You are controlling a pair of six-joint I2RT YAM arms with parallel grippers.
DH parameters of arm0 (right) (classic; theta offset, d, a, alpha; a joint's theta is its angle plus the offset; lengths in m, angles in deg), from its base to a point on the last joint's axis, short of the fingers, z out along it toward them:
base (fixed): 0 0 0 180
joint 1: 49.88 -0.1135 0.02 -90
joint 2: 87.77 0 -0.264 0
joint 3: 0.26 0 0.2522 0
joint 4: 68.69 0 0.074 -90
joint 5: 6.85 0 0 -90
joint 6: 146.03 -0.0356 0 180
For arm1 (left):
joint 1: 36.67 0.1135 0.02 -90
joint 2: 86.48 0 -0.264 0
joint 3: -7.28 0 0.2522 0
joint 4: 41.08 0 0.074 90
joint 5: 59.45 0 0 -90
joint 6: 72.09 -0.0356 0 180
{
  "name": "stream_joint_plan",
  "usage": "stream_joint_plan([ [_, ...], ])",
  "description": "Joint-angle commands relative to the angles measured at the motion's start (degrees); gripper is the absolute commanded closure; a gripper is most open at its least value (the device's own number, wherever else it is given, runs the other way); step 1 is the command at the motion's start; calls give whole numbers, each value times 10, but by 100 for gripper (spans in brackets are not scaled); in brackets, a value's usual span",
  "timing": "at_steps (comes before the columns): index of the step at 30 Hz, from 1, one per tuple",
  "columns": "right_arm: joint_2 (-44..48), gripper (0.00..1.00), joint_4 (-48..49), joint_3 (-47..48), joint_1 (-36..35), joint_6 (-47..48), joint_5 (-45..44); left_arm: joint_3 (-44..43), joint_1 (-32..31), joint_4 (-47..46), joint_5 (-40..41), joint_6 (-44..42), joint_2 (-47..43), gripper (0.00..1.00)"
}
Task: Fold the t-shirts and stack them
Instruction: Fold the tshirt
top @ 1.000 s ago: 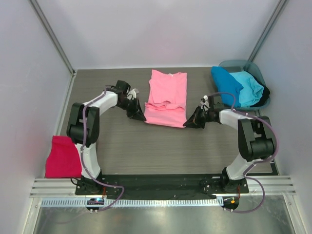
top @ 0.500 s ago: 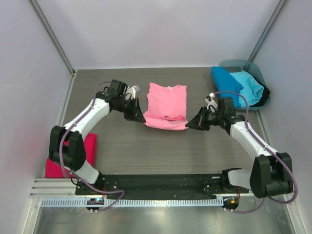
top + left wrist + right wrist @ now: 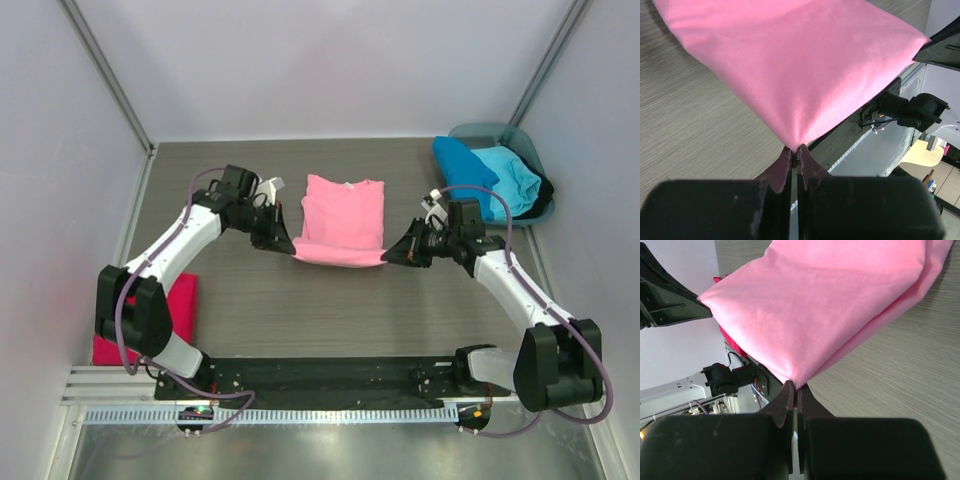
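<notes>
I have both near corners of the pink shirt (image 3: 343, 208) pinched, with the left gripper (image 3: 289, 249) and the right gripper (image 3: 389, 257) each clamped on cloth. Since a second ago its near edge has lifted off the table (image 3: 300, 310) and its far edge has come nearer, so the shirt now looks shorter, mid-table.

We find no readable text, labels, brand marks, numbers or signs anywhere in these views, neither on the shirts, the arms, the table nor the walls.
</notes>
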Motion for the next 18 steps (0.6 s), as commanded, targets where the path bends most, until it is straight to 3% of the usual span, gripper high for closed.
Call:
stream_joint_plan([
  [1, -24, 99, 41, 38, -1, 9, -13, -45, 3, -10, 0, -14, 34, 100],
  [7, -128, 99, 85, 120, 12, 34, -39, -164, 20, -11, 10, -36, 135, 100],
  [18, -369, 99, 96, 357, 48, 68, -63, -505, 49, 1, -2, -64, 405, 100],
])
